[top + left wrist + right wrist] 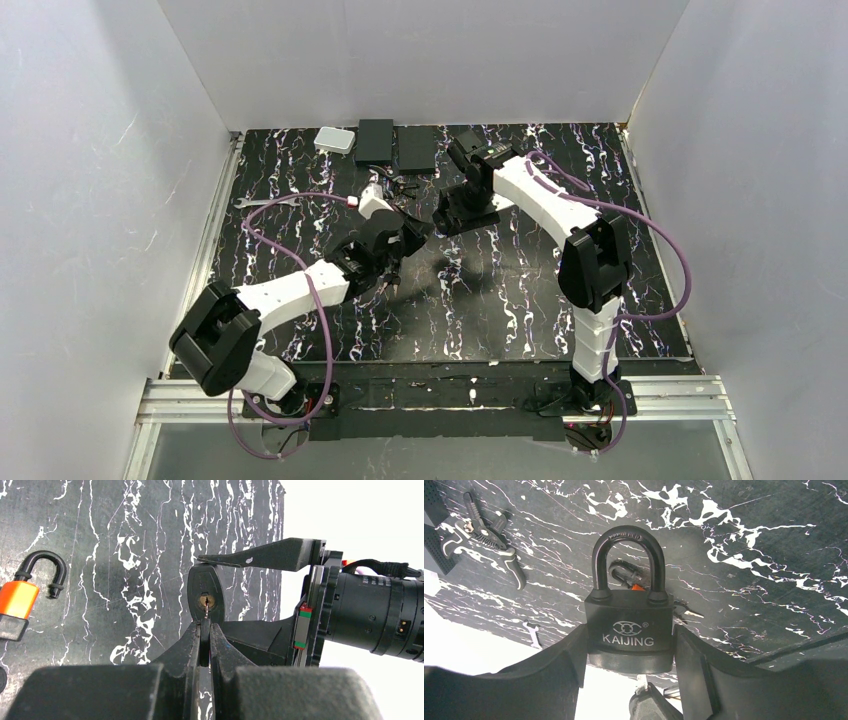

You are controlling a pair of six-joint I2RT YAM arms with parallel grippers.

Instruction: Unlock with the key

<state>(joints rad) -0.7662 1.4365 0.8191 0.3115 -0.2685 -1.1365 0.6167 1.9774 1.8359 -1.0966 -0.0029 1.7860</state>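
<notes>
Silvery blade of the key (206, 611), pinched in the closed left tool (205, 632), sits with its tip at the keyhole (205, 600) of the black KAIJING padlock (629, 625) clamped in the right tool (630, 650), where a slightly off-axis push could bend it or skid it off the face.

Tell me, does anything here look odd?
An orange padlock lies on the table, left in the left wrist view, its shackle sprung open, unlike the shut black padlock in the right fingers.
</notes>
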